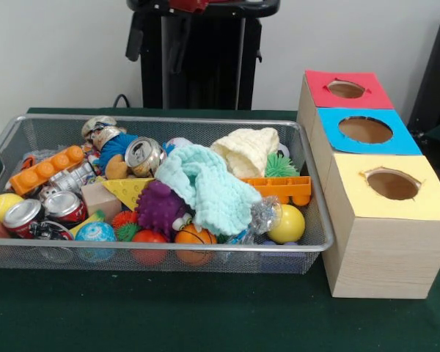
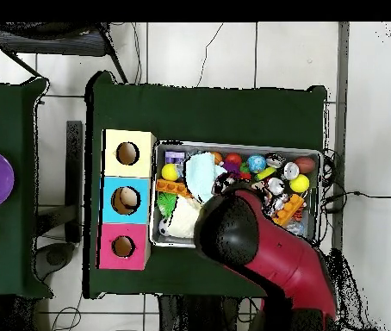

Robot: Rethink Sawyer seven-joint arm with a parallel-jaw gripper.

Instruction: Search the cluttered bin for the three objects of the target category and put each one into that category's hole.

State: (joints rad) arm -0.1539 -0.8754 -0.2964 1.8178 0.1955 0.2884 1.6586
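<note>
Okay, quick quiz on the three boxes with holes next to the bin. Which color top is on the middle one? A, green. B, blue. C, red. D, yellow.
B. In the front view the blue-topped box sits between the red-topped box behind it and the yellow-topped box in front; the overhead view shows the same order beside the wire bin.

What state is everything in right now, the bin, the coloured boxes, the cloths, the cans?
Wire bin: crammed with clutter.
Red-topped box: hole empty.
Blue-topped box: hole empty.
Yellow-topped box: hole empty.
Mint cloth: crumpled on top.
Cream cloth: bunched.
Cans: lying tipped.
Robot arm: over the bin.
</note>
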